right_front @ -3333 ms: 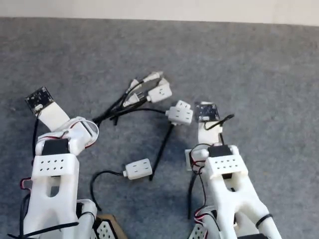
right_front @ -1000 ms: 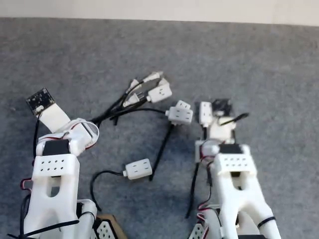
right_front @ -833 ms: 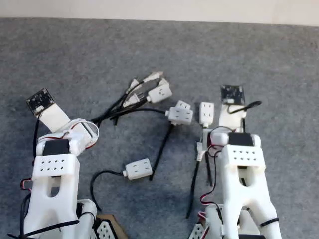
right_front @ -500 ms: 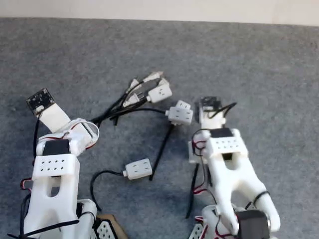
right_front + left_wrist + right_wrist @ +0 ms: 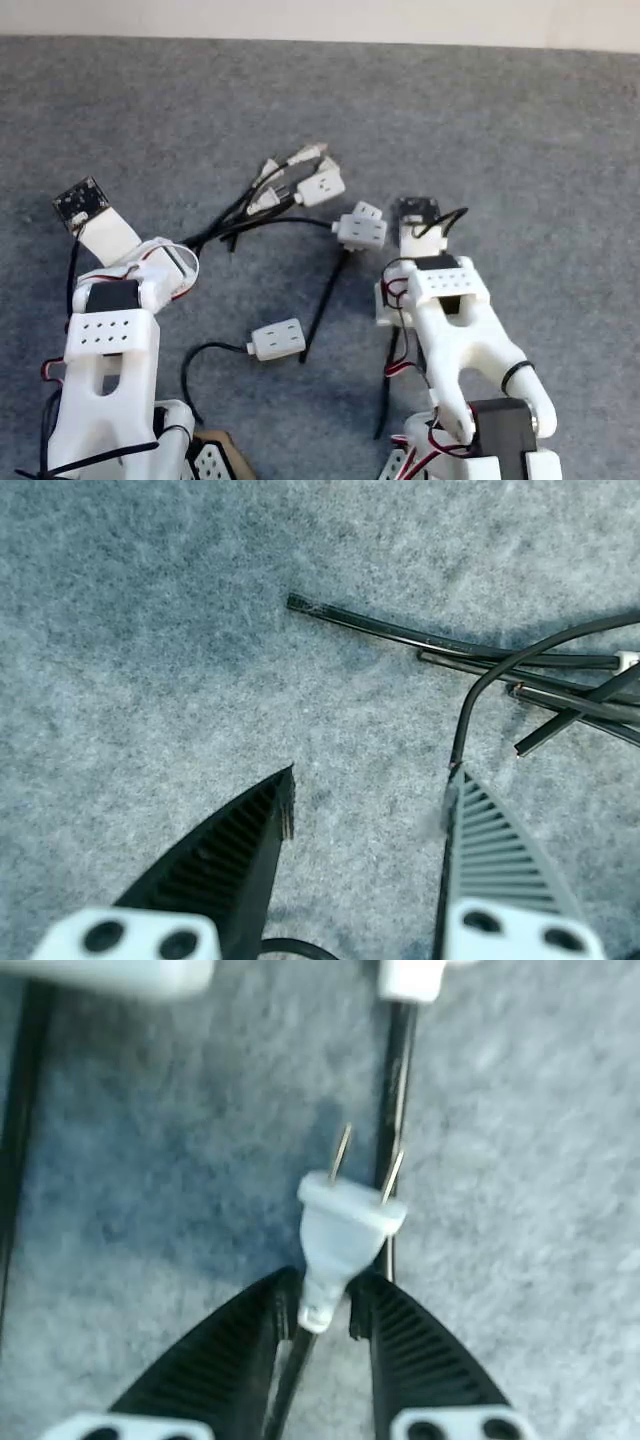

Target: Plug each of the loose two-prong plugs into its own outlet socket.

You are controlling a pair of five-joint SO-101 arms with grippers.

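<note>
My right gripper (image 5: 322, 1295) is part open around a white two-prong plug (image 5: 350, 1222), at its cable end, with the prongs pointing away from the wrist. Just beyond the prongs lie a white socket (image 5: 110, 970) and a second white socket (image 5: 415, 975) with a black cable (image 5: 395, 1080). From above, the right arm (image 5: 445, 290) stands beside the socket (image 5: 362, 228). Two more sockets (image 5: 322, 184) (image 5: 278, 340) and loose plugs (image 5: 305, 155) (image 5: 264, 203) lie on the carpet. My left gripper (image 5: 368, 790) is open over bare carpet next to black cables (image 5: 450, 645).
Grey carpet (image 5: 520, 130) covers the table, open at the far side and to the right. A tangle of black cables (image 5: 225, 228) runs between the left arm (image 5: 110, 330) and the sockets. One cable (image 5: 325, 290) crosses the middle.
The right arm swung out to the right, uncovering a white socket, then came back left over it. The left arm has kept still.
</note>
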